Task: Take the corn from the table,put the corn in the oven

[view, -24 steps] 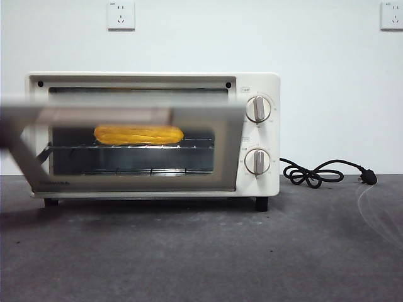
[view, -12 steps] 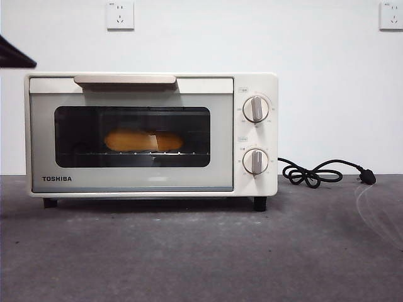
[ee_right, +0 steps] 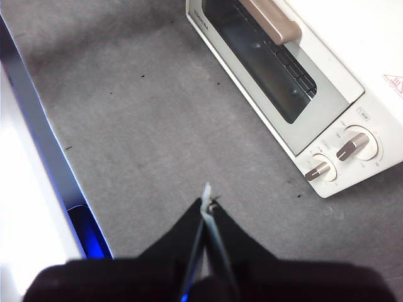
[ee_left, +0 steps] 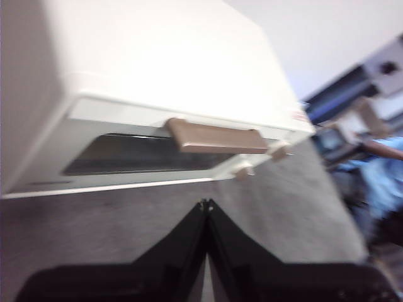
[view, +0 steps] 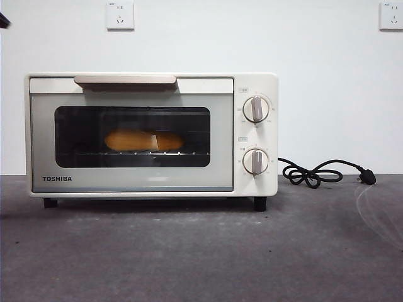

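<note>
The corn (view: 143, 140) lies on the wire rack inside the oven (view: 151, 133), seen dimly through the dark glass of the shut door. The oven stands on the table (view: 201, 251), cream-white with a beige handle (view: 124, 79) along the door's top. My left gripper (ee_left: 206, 204) is shut and empty, hovering high up off to the left of the oven. A black tip (view: 4, 21) at the front view's top left corner is all that shows of an arm there. My right gripper (ee_right: 208, 202) is shut and empty, high over the table in front of the oven (ee_right: 296, 82).
Two round knobs (view: 256, 109) sit on the oven's right panel. A black cord with plug (view: 327, 172) lies coiled on the table to the oven's right. Wall sockets (view: 120, 15) are on the white wall behind. A white edge with blue light (ee_right: 38, 189) borders the table.
The oven door, half raised a second ago, is now shut with the corn behind its glass. The arm at the upper left has drawn back, leaving only a small tip in view.
</note>
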`<state>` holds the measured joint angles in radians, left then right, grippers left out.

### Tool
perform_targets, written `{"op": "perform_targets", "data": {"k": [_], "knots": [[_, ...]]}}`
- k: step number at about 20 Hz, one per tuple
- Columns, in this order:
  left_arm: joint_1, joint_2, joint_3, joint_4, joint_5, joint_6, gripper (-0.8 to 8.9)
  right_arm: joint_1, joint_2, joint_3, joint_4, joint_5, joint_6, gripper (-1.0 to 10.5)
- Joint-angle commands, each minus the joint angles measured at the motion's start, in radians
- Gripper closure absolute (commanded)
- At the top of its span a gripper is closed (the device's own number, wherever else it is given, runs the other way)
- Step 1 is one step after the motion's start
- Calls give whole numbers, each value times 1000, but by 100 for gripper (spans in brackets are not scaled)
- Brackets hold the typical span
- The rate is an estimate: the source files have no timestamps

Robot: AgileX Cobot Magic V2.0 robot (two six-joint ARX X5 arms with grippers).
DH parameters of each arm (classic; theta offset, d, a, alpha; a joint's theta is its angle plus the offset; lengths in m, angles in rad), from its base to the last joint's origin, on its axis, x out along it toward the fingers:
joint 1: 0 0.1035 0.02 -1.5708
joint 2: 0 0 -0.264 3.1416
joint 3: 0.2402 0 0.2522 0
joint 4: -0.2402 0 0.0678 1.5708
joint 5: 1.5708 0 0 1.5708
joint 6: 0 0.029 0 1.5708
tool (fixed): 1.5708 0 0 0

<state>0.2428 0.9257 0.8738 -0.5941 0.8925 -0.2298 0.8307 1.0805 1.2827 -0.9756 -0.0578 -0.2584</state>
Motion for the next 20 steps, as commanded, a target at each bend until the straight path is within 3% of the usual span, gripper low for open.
{"op": "perform_targets", "data": {"k": [1,5,12,20], "knots": [[-17,-81,-4,-37,-116,-2,820,-1,3,0,3,2,-4,963],[-34,-190,-4,-82,-272,-22,820,-1,3,0,3,2,-4,963],[-44,-320,-4,-251,-452,-29,820,-1,3,0,3,2,-4,963],[-43,-323,-4,-366,-474,-30,816,-1,3,0,4,2,-4,963]]}}
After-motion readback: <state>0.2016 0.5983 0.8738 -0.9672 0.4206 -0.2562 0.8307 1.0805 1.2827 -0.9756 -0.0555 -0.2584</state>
